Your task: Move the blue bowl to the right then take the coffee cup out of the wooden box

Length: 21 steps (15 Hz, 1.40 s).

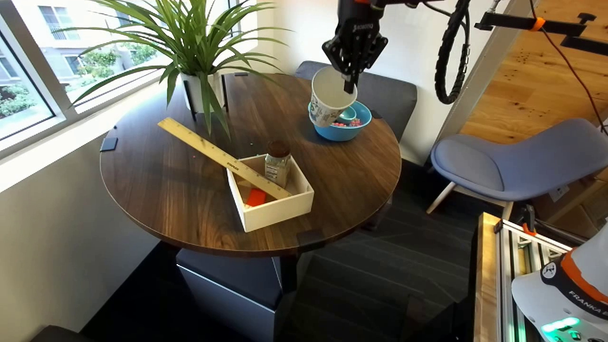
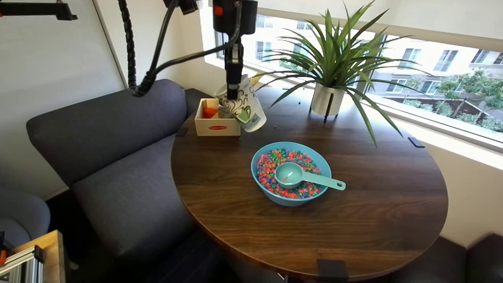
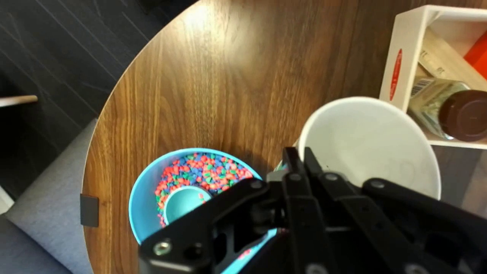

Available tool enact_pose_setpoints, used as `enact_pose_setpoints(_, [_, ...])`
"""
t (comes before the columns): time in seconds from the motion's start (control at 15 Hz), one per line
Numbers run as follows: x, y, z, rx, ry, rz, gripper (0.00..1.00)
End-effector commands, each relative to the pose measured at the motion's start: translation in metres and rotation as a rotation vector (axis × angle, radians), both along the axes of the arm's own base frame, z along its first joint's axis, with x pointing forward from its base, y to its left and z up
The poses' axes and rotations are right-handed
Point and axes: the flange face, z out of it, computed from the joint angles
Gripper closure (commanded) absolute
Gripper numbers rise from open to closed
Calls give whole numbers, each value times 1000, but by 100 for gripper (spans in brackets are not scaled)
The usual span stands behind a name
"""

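Note:
The coffee cup (image 1: 327, 113) is white with a printed pattern, also seen in an exterior view (image 2: 250, 113). My gripper (image 1: 350, 84) is shut on its rim, one finger inside and one outside. The cup hangs tilted above the table, its pale inside showing in the wrist view (image 3: 374, 142). The gripper also shows in an exterior view (image 2: 232, 92) and the wrist view (image 3: 298, 154). The blue bowl (image 2: 289, 202) stands on the table with coloured bits and a teal scoop (image 2: 322, 181) inside. The wooden box (image 1: 280, 213) stands apart from it; the cup is outside the box.
A wooden ruler (image 1: 204, 146) leans across the box and sticks out over the table (image 1: 190, 209). A brown-lidded jar (image 1: 277, 168) and a red item (image 1: 256, 197) are in the box. A potted plant (image 2: 328, 100) stands near the window. A grey bench (image 2: 129, 157) adjoins the table.

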Motion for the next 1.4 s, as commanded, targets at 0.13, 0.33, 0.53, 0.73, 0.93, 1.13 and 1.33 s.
enact_pose_setpoints(0.13, [23,21,-43,162,151,-115,99])
enact_pose_setpoints(0.33, [44,25,-57,252,149,-253,99])
enact_pose_setpoints(0.53, [66,17,-67,285,124,-376,99])
enact_pose_setpoints(0.73, [84,-7,-68,259,39,-487,99])
enact_pose_setpoints(0.93, [92,-28,-63,268,-34,-621,99])
enact_pose_setpoints(1.13, [90,-32,-64,257,-29,-585,99])
enact_pose_setpoints(1.33, [95,-42,-72,246,15,-665,99])
